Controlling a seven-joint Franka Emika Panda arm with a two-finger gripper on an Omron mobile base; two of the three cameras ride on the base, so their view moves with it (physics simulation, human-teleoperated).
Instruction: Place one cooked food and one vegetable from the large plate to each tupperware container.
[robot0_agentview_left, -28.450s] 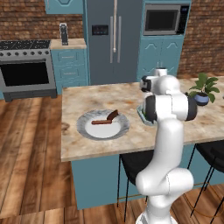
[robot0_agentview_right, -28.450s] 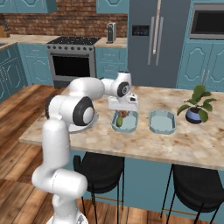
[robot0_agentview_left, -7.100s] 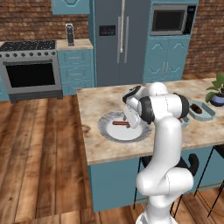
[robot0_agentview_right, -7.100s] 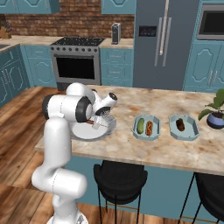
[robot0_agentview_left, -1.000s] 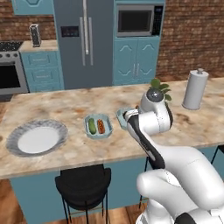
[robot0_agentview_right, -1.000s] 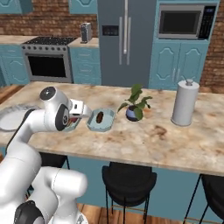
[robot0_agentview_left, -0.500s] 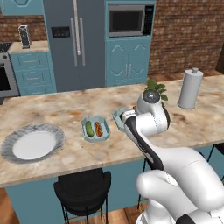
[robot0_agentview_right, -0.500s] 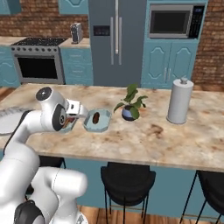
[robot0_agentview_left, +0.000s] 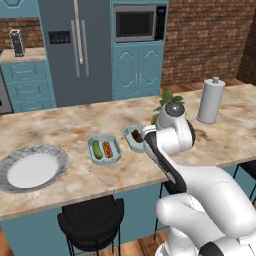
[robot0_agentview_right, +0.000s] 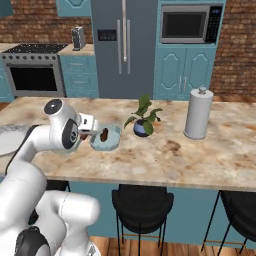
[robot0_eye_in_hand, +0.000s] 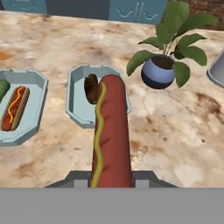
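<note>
The gripper (robot0_eye_in_hand: 111, 183), low in the hand view, is closed on a hot dog (robot0_eye_in_hand: 110, 140) striped with mustard, held above the counter (robot0_eye_in_hand: 175, 140). Past its tip, at centre, a tray (robot0_eye_in_hand: 78, 105) holds a dark brown piece (robot0_eye_in_hand: 90, 88). At far left a second tray (robot0_eye_in_hand: 33, 118) holds a hot dog and a green vegetable. The plate (robot0_agentview_left: 50, 152) sits bare at left in the left base view.

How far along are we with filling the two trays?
Done: the left pale blue-green tray holds a green vegetable and a hot dog. In hand: the claw is shut on a mustard-striped hot dog short of the second tray, which holds one dark brown piece. Left: release it in that tray; the grey-rimmed round plate looks bare.
</note>
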